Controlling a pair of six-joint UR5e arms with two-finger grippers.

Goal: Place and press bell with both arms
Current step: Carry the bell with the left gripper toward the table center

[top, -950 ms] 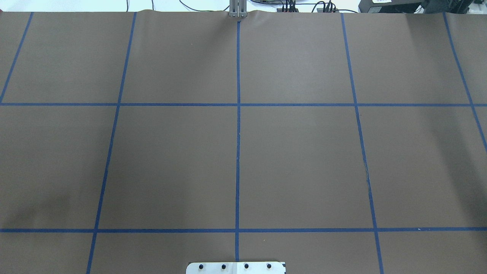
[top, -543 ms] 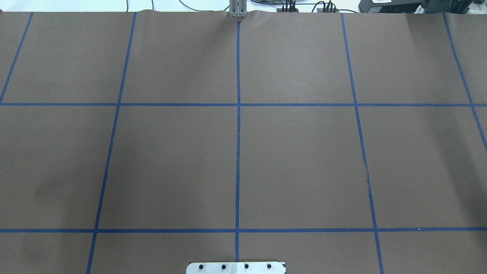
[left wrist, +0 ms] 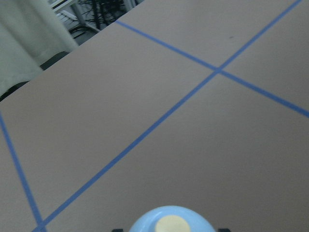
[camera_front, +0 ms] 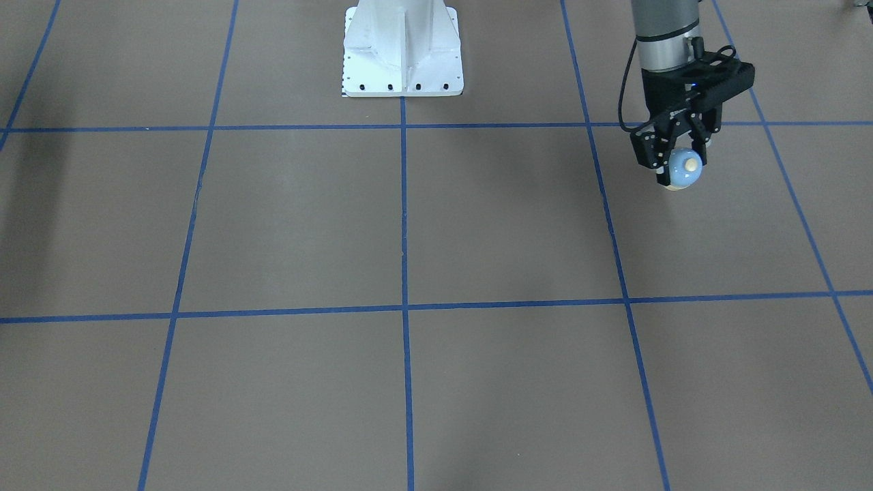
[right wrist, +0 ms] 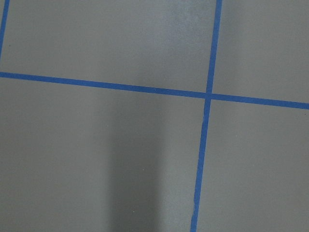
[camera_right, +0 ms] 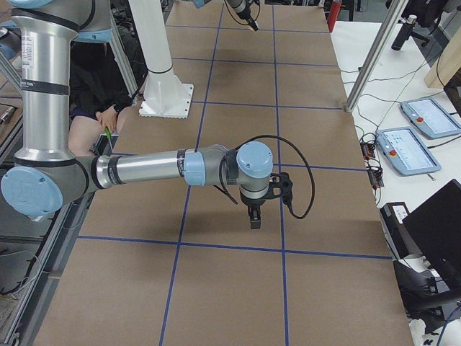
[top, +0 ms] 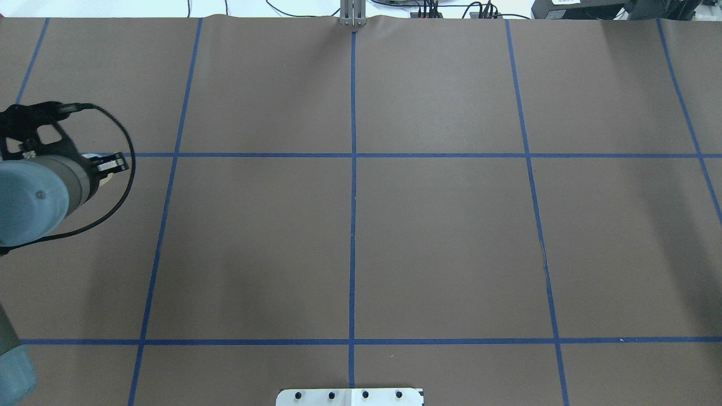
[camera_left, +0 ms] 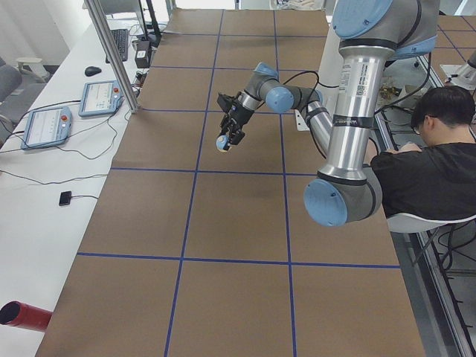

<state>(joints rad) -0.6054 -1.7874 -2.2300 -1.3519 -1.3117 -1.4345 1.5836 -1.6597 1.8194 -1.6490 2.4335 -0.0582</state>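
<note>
The light-blue bell (camera_front: pixel 685 172) with its cream button sits between the fingers of my left gripper (camera_front: pixel 681 166), which is shut on it. The bell is tilted, its button facing away from the wrist, and it hangs well above the brown table cover. It fills the bottom edge of the left wrist view (left wrist: pixel 169 222) and shows in the exterior left view (camera_left: pixel 222 143). In the overhead view the left gripper (top: pixel 111 164) is at the far left. My right gripper (camera_right: pixel 254 216) shows only in the exterior right view, pointing down over the table; I cannot tell if it is open.
The white pedestal (camera_front: pixel 402 51) stands at the robot's side of the table, its base plate (top: pixel 350 397) at the overhead view's bottom edge. Blue tape lines grid the brown cover. A seated operator (camera_left: pixel 431 149) is beside the table; teach pendants (camera_left: pixel 100 97) lie on the far white bench.
The left arm has come into the overhead view from the left edge; before, no arm showed there, only a shadow on the cover's left side.
</note>
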